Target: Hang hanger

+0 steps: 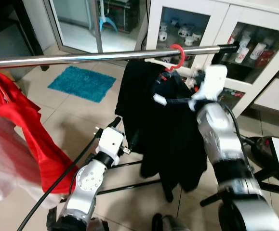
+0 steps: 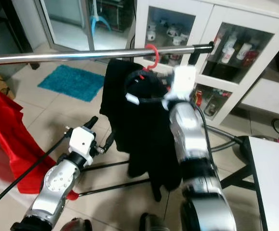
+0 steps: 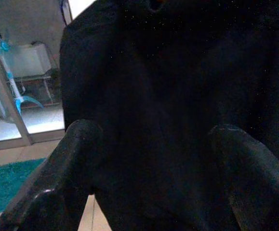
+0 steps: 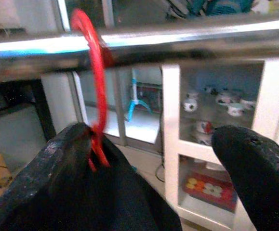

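The red hanger (image 1: 178, 57) hangs by its hook over the metal rail (image 1: 81, 57), carrying a black garment (image 1: 163, 125) that drapes below the rail. The right gripper (image 4: 153, 159) sits just under the rail beside the hook, its fingers spread wide; one finger (image 4: 57, 173) lies against the hanger's neck and the garment's collar, the other stands apart, so nothing is clamped. The left gripper (image 3: 153, 168) is lower, below the rail, fingers parted, facing the black cloth closely. A red garment (image 1: 23, 130) hangs farther along the rail, at its left end.
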Controlling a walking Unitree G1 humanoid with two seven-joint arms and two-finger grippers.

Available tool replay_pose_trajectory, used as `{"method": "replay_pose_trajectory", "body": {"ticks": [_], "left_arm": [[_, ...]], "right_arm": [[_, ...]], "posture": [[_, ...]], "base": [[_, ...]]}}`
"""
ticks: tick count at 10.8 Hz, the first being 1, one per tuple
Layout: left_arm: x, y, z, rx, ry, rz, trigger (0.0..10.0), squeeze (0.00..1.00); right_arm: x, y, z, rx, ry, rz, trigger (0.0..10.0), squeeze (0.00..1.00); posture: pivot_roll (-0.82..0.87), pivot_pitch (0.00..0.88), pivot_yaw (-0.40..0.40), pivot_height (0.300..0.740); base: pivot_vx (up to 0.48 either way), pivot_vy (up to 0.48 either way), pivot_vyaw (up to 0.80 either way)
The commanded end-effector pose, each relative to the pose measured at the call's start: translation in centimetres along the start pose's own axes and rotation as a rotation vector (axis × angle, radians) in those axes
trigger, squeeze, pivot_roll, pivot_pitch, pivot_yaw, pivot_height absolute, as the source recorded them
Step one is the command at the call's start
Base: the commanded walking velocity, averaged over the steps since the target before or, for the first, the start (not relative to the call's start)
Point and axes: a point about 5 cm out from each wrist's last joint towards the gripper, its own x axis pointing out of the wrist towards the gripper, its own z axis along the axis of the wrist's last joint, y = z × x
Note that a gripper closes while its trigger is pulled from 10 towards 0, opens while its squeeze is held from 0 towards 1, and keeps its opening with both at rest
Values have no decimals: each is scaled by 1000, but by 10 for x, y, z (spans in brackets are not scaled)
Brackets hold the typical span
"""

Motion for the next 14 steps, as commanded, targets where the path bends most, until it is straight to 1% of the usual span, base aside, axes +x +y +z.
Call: {"method": "replay_pose_trajectory", "body": {"ticks": [1,2,3,4,5,7,8,9,10,14], "left_arm": [[3,1,2,5,-5,1,10000,0],[5,4,6,-7,-19,22,10000,0],[7,2,6,-4,-21,23,10000,0],[6,2,7,-5,-22,35,10000,0],[3,4,7,-5,-20,54,10000,0],[-1,9,5,1,-11,75,10000,0],[-1,10,5,2,-10,80,10000,0],[1,10,6,3,-12,83,10000,0],[3,11,6,7,-15,86,10000,0],[7,14,6,15,-10,80,10000,0]], "right_arm": [[3,-4,1,27,-3,-15,10000,0],[10,-1,3,56,-10,-3,10000,0],[15,3,4,79,-15,21,10000,0],[18,6,1,94,0,38,10000,0],[20,8,-9,103,44,55,10000,0],[27,13,-15,99,79,48,10000,0],[33,17,-11,101,68,27,5137,0],[37,19,-7,112,51,30,0,0],[40,20,-1,127,29,33,0,0],[37,14,-3,146,8,35,0,0]], "posture": [[-22,113,-45,740],[-17,108,-53,740],[-2,105,-61,740],[10,111,-67,740],[19,116,-73,740],[39,127,-83,740],[45,121,-83,740],[46,119,-85,740],[47,108,-88,740],[17,103,-77,740]], "base": [[0,0,0],[0,0,0],[0,0,0],[0,0,0],[0,0,0],[0,0,0],[0,0,0],[0,0,0],[0,0,0],[0,0,0]]}}
